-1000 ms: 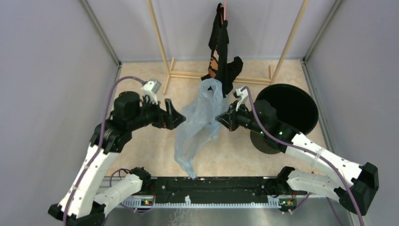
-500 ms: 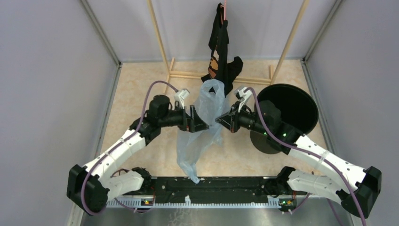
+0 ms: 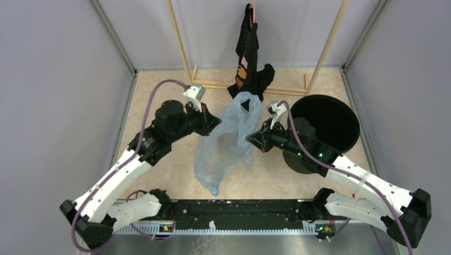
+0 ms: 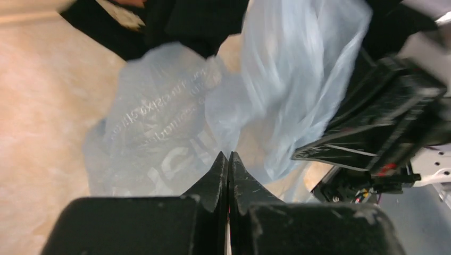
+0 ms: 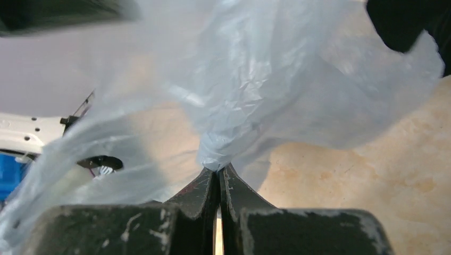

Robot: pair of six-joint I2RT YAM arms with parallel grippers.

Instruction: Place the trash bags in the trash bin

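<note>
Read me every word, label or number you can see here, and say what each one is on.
White lettering on the light-blue plastic bag: several lines, seen in the left wrist view, too blurred to read.
Orange print on the black garment: too small to tell whether it holds words.
Nothing else readable shows in any view.

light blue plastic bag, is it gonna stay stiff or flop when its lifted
Likely very floppy: the thin translucent light-blue plastic bag hangs in loose crumpled folds. Probably light, since it bunches into a small twist at the right claw and drapes from it. Its glossy film may slip.
</note>
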